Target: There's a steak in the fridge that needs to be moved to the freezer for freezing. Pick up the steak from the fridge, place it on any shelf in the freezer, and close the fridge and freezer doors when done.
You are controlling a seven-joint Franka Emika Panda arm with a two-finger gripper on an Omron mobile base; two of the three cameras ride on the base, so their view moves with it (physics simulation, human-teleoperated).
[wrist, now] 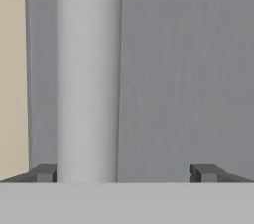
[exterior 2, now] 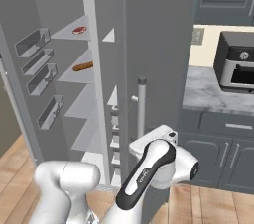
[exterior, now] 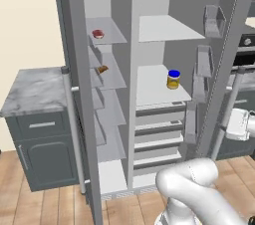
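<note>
- Hand view: the handle (wrist: 88,77) of the fridge door (wrist: 183,69) runs vertically up the left of the frame, just inside the left of the two wide-open, empty fingers (wrist: 203,172).
- Left base view: the steak (exterior: 98,34) already lies on an upper freezer shelf (exterior: 110,31); the jar (exterior: 173,79) stands on a fridge shelf (exterior: 159,87); both doors are open.

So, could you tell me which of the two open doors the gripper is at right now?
The fridge door, on the right. The open gripper faces its silver bar handle; the freezer door on the left stands away from the hand.
</note>
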